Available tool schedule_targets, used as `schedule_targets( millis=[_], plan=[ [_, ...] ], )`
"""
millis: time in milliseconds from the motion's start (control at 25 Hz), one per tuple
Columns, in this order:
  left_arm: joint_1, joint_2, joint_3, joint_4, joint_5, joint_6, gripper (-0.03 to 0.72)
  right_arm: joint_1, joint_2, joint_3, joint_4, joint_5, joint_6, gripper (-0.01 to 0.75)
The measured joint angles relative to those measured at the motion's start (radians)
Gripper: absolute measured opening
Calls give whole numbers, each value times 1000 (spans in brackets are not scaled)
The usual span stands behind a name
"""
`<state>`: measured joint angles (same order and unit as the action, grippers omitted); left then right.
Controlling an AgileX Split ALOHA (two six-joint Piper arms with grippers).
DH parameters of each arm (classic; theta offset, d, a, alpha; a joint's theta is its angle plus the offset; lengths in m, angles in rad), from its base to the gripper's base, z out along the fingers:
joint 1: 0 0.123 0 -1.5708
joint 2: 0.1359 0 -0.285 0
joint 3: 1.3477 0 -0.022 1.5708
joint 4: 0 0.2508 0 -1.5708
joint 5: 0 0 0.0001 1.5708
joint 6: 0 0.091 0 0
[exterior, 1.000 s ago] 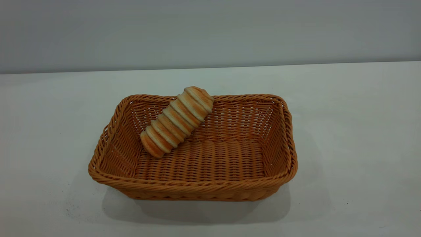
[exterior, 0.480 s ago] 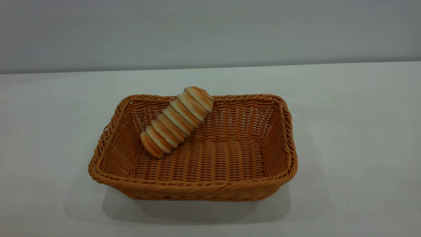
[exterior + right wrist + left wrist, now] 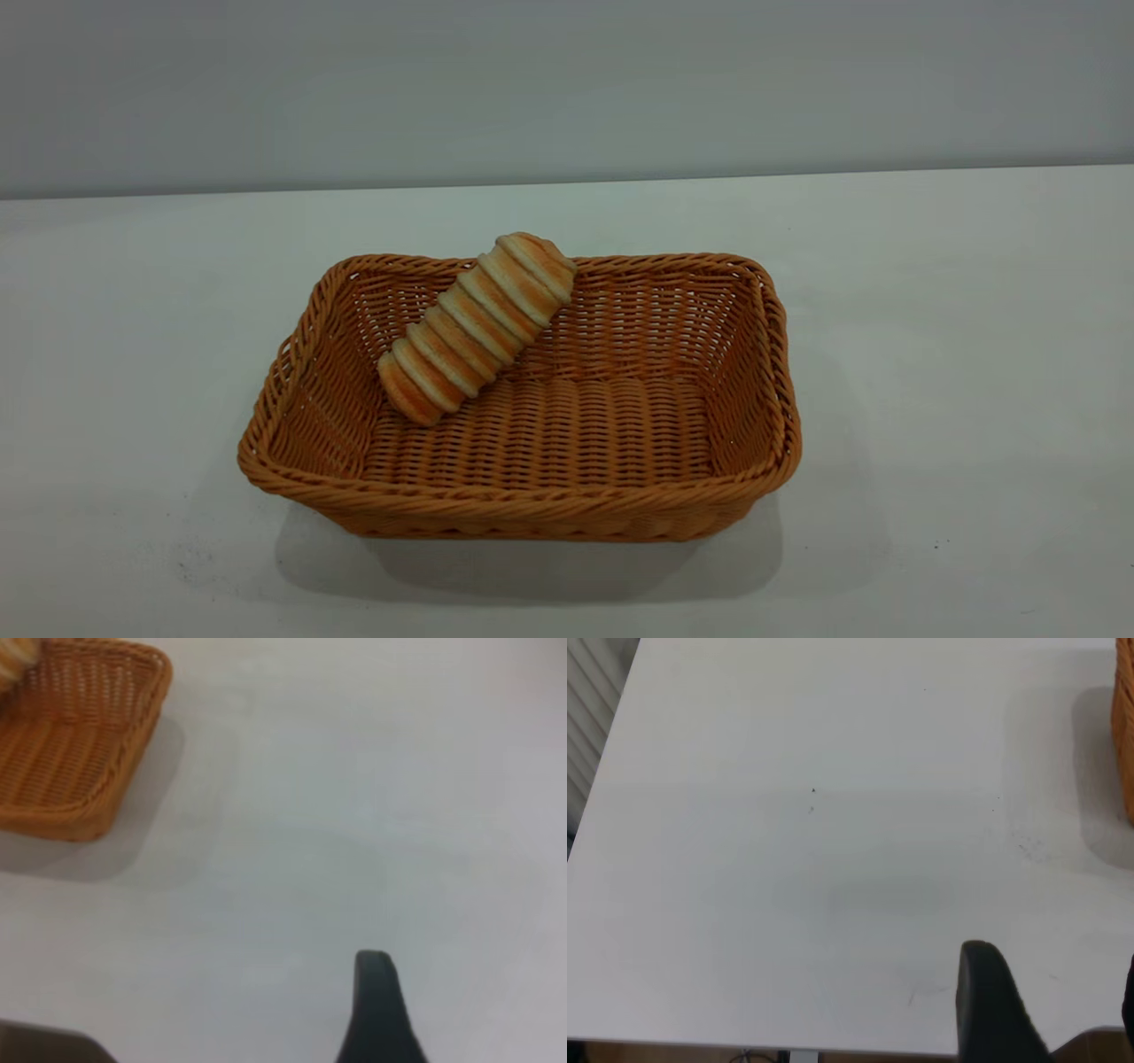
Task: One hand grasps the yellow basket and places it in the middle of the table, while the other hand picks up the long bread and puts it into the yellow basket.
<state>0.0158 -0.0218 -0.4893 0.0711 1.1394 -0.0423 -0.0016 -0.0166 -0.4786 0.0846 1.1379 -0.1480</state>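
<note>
Both task items already sit together, mid-frame in the exterior view, with no arm near them.

One long bread point(image 3: 478, 328) leans inside the yellow basket point(image 3: 532, 509), its lower end on the woven floor at centre-left, its upper end propped on the back rim; the basket rests on the table point(image 3: 974, 354) at the frame's centre. I judge the placing done, so the step in hand is retreat: keep both arms clear and leave the propped loaf undisturbed. Two dark fingers show for the left gripper point(image 3: 992, 1001) at lower right of its wrist view, and one for the right gripper point(image 3: 376, 1005) at lower centre of its view; the right one's opening cannot be told, and neither visibly holds anything. Compared with a second ago, nothing has shifted.
</note>
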Motion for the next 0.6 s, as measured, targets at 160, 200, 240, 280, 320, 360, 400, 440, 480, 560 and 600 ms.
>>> schedule_targets(
  millis=[160, 200, 240, 280, 320, 360, 400, 440, 480, 560, 600],
  plan=[
    [0, 0, 0, 0, 0, 0, 420, -32, 0, 0, 0, 0, 0, 571],
    [-1, 0, 0, 0, 0, 0, 420, -38, 0, 0, 0, 0, 0, 571],
    [-5, 0, 0, 0, 0, 0, 420, -41, 0, 0, 0, 0, 0, 571],
    [-11, 0, 0, 0, 0, 0, 420, -42, 0, 0, 0, 0, 0, 571],
    [-18, 0, 0, 0, 0, 0, 420, -42, 0, 1, 0, 0, 0, 571],
    [-21, 0, 0, 0, 0, 0, 420, -42, 0, 1, 0, 0, 0, 571],
    [-27, 0, 0, 0, 0, 0, 420, -42, 0, 1, 0, 0, 0, 571],
    [-29, 0, 0, 0, 0, 0, 420, -42, 0, 1, 0, 0, 0, 571],
    [-29, 0, 0, 0, 0, 0, 420, -42, 0, 1, 0, 0, 0, 571],
    [-29, 0, 0, 0, 0, 0, 420, -42, 0, 1, 0, 0, 0, 571],
    [-29, 0, 0, 0, 0, 0, 420, -42, 0, 1, 0, 0, 0, 571]
  ],
)
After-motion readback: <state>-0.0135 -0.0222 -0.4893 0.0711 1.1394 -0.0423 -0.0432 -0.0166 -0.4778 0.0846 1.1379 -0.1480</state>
